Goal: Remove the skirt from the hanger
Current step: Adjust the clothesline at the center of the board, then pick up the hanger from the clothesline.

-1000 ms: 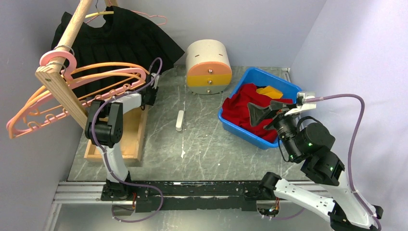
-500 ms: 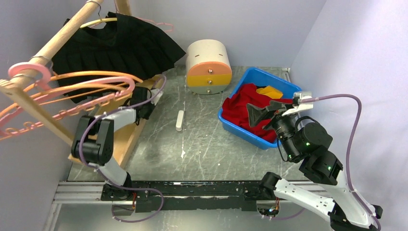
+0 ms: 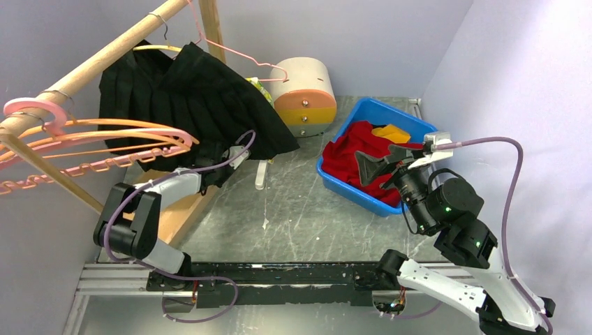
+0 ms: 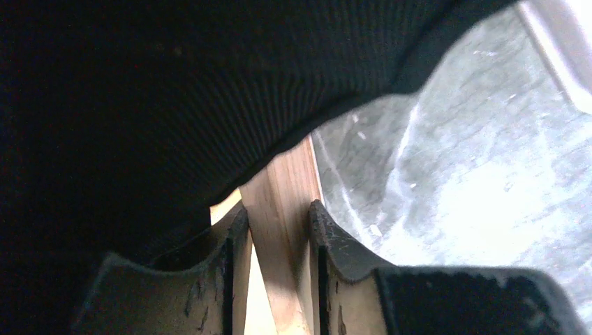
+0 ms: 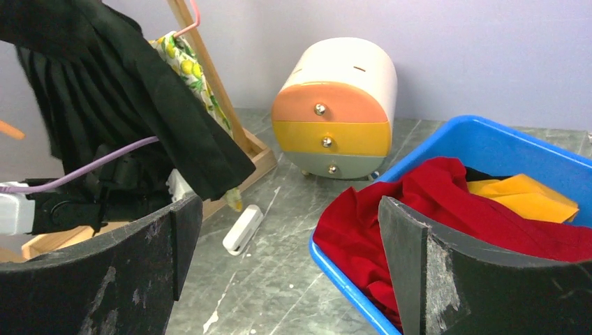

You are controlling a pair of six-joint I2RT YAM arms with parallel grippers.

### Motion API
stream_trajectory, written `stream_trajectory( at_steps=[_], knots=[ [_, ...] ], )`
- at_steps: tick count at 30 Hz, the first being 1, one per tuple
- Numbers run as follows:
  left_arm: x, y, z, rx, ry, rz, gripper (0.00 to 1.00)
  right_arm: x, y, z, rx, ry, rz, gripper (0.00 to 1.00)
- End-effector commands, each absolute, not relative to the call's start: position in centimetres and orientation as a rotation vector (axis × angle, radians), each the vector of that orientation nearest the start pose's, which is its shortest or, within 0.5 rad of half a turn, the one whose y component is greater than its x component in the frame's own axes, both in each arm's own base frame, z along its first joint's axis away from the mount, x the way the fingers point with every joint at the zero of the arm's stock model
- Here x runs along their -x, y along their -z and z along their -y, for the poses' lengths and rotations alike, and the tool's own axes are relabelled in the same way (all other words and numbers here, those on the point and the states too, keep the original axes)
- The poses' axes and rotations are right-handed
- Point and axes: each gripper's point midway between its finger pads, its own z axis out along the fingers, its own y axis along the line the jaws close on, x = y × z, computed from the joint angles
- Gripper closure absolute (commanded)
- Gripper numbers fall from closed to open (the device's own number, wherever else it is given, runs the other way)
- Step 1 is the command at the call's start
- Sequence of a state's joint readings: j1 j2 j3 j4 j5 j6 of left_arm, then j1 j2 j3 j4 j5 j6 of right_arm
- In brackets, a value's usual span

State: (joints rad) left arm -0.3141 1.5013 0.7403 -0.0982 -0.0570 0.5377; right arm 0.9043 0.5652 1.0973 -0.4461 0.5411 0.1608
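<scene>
The black pleated skirt (image 3: 199,105) hangs from a hanger (image 3: 234,54) on the tilted wooden rail (image 3: 105,63). Its hem drapes over my left arm (image 3: 174,185). In the left wrist view my left gripper (image 4: 278,209) is shut on a wooden bar of the rack (image 4: 283,181), with the skirt (image 4: 174,91) right above the fingers. My right gripper (image 3: 386,157) hovers open over the blue bin, holding nothing. From the right wrist the gripper (image 5: 286,209) looks toward the skirt (image 5: 105,91), which has a lemon-print cloth (image 5: 183,59) under it.
Empty pink and orange hangers (image 3: 91,139) crowd the rail's left end. The blue bin (image 3: 363,112) holds a red cloth (image 3: 352,150) and a yellow one. A round drawer unit (image 3: 307,91) stands at the back. A small white object (image 3: 261,174) lies mid-table. Walls close both sides.
The left gripper has shut on the rack's wooden bar. The rack has tipped and the rail has swung, carrying the skirt right toward the drawer unit. The right arm has stayed still.
</scene>
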Motion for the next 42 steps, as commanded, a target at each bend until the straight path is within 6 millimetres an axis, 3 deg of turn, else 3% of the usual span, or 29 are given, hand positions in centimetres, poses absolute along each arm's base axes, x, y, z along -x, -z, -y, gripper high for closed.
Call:
stream_trajectory(
  at_steps=[1,6,11,16,20,23,27,32,38,42],
  knots=[
    [-40.4,-11.2,12.6,-0.939,-0.143,-1.947,0.92,-19.3,-41.0,-11.2,0.100,-0.489,-1.496,0.00],
    [-42.0,-11.1,15.6,-0.983,-0.134,-1.938,0.92,-19.7,-41.1,-11.8,0.113,-0.486,-1.504,0.00],
    [-42.2,-10.7,16.1,-0.928,-0.108,-1.972,0.89,-19.7,-41.6,-12.2,0.114,-0.504,-1.505,0.00],
    [-40.8,-11.8,15.4,-0.803,-0.075,-2.046,0.52,-19.9,-40.8,-12.4,0.111,-0.500,-1.519,0.00],
    [-38.1,-13.1,16.4,-0.755,0.058,-2.079,0.27,-20.3,-40.3,-13.3,0.136,-0.499,-1.539,0.00],
    [-35.5,-13.9,17.8,-0.750,0.164,-2.084,0.22,-20.8,-40.4,-14.3,0.160,-0.495,-1.548,0.00],
    [-31.5,-14.2,21.0,-0.788,0.416,-2.111,0.08,-21.6,-41.9,-17.4,0.217,-0.561,-1.531,0.00],
    [-27.8,-13.2,22.4,-0.712,0.624,-2.194,0.11,-23.4,-44.9,-22.3,0.325,-0.627,-1.484,0.00],
    [-24.4,-14.1,24.8,-0.640,0.870,-2.124,0.10,-26.4,-46.7,-27.7,0.416,-0.640,-1.418,0.00],
    [-22.2,-13.3,26.4,-0.661,0.978,-2.097,0.09,-28.9,-48.2,-31.4,0.456,-0.645,-1.363,0.00]
  ],
)
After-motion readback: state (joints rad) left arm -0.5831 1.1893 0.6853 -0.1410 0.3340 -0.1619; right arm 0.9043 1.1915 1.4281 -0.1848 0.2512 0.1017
